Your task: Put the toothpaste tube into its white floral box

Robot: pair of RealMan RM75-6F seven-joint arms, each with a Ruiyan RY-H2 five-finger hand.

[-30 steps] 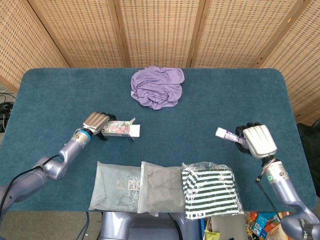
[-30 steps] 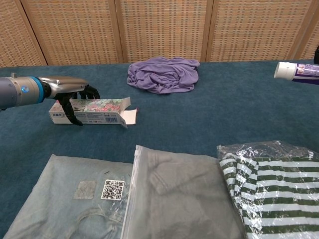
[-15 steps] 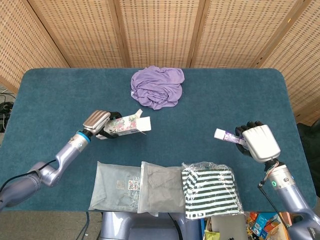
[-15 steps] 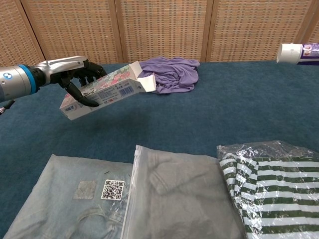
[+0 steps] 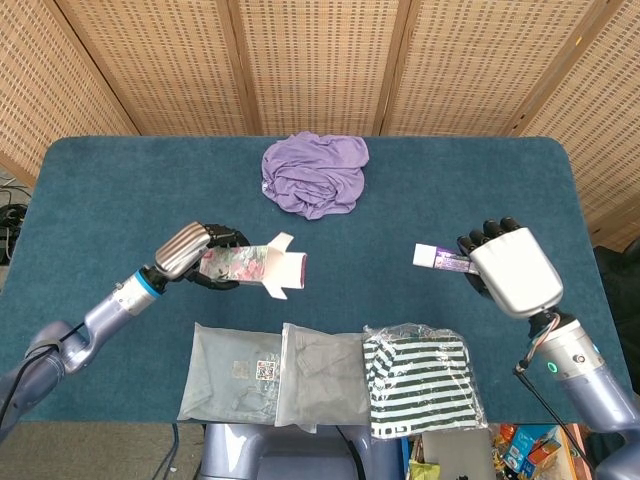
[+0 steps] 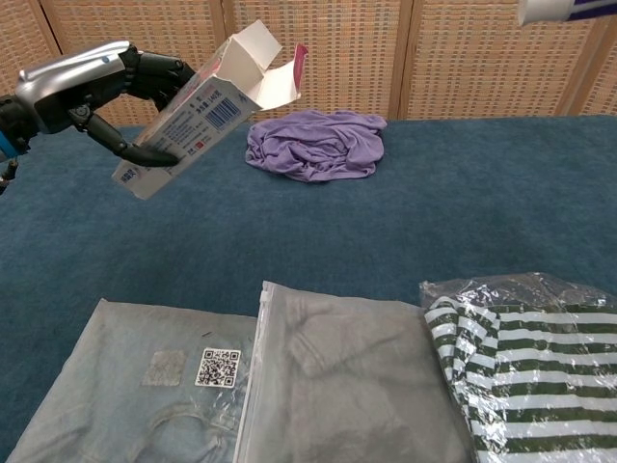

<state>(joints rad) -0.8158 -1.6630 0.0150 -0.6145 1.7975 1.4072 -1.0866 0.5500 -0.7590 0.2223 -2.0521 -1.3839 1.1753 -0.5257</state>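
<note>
Toothpaste tube, white with a purple printed body [image 5: 441, 260], is sitting in my right hand [image 5: 508, 270], and I am gripping it by its rear part so that the white cap end is sticking out toward the middle of the table. It is hanging in the air above the dark teal cloth-covered table [image 5: 100, 200], touching nothing but my fingers. In the chest view only the cap end of the tube [image 6: 564, 10] is showing, right at the top edge.

My left hand [image 5: 190, 255] is wrapping around the closed end of the long white cardboard box with the floral print [image 5: 250, 267], and I am holding it up off the table. In the chest view the box [image 6: 188, 106] is tilting, its open end raised, with the white flaps [image 6: 260, 68] splaying outward. That open end is pointing toward my right side, facing the tube's cap, and the two are well apart.

At the far middle of the table a crumpled lilac cloth [image 5: 315, 175] is lying in a heap. Along the near edge three flat clear plastic bags of folded clothes are lying side by side: a pale grey-green one with a square code label [image 5: 235, 370], a grey one [image 5: 320, 378] overlapping it, and a green-and-white striped one [image 5: 420, 380] next to that. Woven rattan screen panels [image 5: 320, 60] are standing behind the table.
</note>
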